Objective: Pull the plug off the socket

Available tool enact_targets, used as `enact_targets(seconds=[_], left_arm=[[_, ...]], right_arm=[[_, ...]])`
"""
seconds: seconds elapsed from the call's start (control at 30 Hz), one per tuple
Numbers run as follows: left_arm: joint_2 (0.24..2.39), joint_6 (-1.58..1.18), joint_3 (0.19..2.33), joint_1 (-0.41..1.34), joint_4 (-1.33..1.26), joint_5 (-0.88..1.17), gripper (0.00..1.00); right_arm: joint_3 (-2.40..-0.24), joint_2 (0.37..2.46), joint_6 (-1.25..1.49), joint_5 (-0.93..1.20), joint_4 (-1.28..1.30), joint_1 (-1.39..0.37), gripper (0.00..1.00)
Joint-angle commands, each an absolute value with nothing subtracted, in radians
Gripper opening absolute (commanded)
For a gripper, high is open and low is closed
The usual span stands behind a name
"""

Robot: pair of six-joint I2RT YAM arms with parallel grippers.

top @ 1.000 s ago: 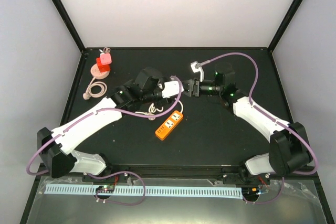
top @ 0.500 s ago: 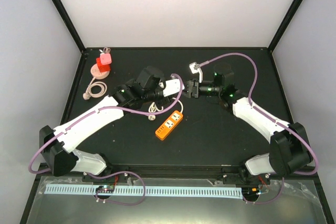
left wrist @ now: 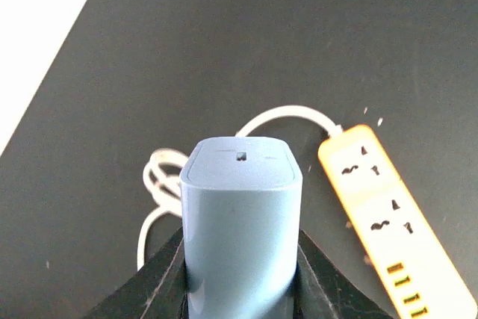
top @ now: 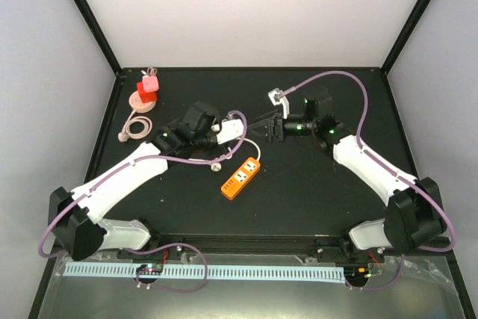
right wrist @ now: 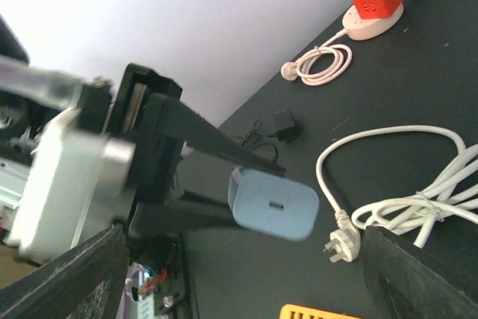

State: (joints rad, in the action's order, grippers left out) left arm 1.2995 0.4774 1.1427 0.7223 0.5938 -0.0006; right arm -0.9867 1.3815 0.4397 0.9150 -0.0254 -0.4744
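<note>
Removal appears complete: left end effector (left wrist: 240,282) pinches the pale-blue rectangular plug (left wrist: 240,184) above the orange socket strip (left wrist: 373,207), right end effector (top: 263,127) spread; next, deposit it.

Lighting: bright, even, diffuse; faint shadows.
Top view sharp; right wrist view blurred at left; left wrist view's upper-left corner overexposed.
</note>
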Motion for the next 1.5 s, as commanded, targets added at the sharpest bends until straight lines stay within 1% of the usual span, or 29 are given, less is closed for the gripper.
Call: enact_targets(seconds=[0.0, 0.17, 0.4, 0.63, 0.87, 1.1, 1.27, 1.47], left_arm=[[1.221, 0.473, 1.081, 0.645, 0.655, 0.033, 0.06], [1.168, 0.495, 1.013, 0.512, 0.718, 0.106, 0.09], [1.113, 0.567, 0.920, 0.374, 0.801, 0.137, 0.09], [1.087, 0.641, 0.821, 0.225, 0.850, 0.127, 0.09], [1.087, 0.761, 0.738, 0.017, 0.865, 0.104, 0.09], [1.157, 0.882, 0.676, -0.195, 0.816, 0.106, 0.11], [1.241, 0.912, 0.673, -0.295, 0.765, 0.111, 0.11], [1.275, 0.936, 0.646, -0.336, 0.708, 0.091, 0.11]], right_arm=[[-1.061, 1.374, 0.196, 0.907, 0.167, -0.477, 0.87], [-1.140, 1.447, -0.011, 0.801, 0.376, -0.484, 0.88], [-1.202, 1.558, -0.115, 0.720, 0.507, -0.520, 0.86], [-1.228, 1.611, -0.146, 0.631, 0.527, -0.591, 0.85], [-1.244, 1.641, -0.193, 0.589, 0.560, -0.642, 0.84], [-1.252, 1.673, -0.199, 0.547, 0.553, -0.685, 0.83], [-1.269, 1.695, -0.179, 0.544, 0.549, -0.716, 0.82], [-1.281, 1.711, -0.188, 0.525, 0.555, -0.739, 0.82]])
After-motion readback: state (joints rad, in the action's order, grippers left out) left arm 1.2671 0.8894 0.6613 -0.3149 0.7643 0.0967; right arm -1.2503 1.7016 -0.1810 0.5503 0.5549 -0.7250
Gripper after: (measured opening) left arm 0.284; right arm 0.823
